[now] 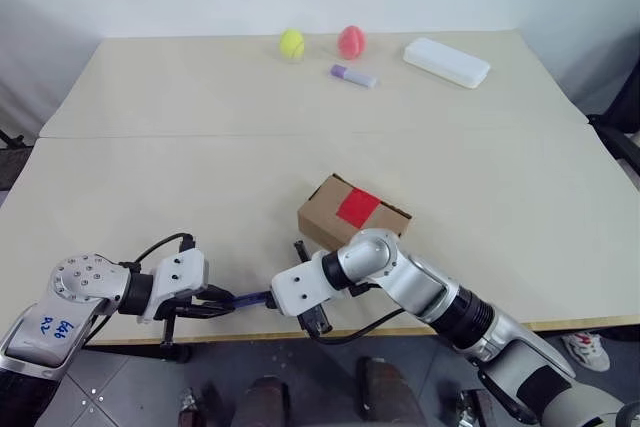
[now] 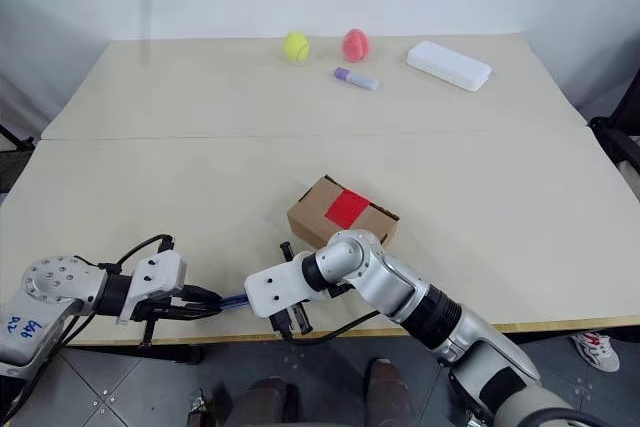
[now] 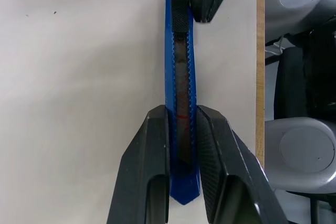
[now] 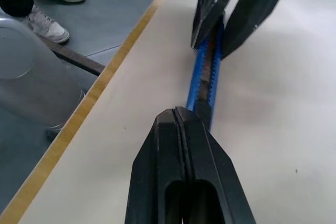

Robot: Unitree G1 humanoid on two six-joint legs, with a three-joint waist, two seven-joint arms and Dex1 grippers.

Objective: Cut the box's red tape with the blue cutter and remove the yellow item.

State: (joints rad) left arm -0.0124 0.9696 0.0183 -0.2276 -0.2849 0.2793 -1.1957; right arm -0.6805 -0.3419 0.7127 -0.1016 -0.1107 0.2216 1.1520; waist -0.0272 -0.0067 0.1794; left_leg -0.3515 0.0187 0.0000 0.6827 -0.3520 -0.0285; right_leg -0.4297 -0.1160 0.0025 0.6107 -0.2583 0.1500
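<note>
Cardboard box (image 1: 350, 215), small and brown with a patch of red tape (image 1: 357, 208) on its top, sits on the table just below the middle of the head view, flaps shut. The table (image 1: 180, 157) is a wide, pale beige surface made of two tops butted together, with a seam running across the upper third of the frame and a light wooden edge along the near side. A plain white wall stands behind it, and grey floor tiles show below the table's front edge.

Lower left of centre, at the near edge, the left gripper (image 1: 215, 302) has its two black fingers clamped on one end of the blue cutter (image 3: 180, 82), which lies flat on the table. The right gripper (image 4: 181, 124), fingers pressed together on nothing, has its tips at the cutter's other end.

Along the top of the frame lie a yellow-green ball (image 1: 291, 43), a pink ball (image 1: 351, 42), a short lilac tube (image 1: 353, 75) and a long white case (image 1: 446, 62).

A person's white shoes (image 4: 50, 6) stand on the floor beside the table.
</note>
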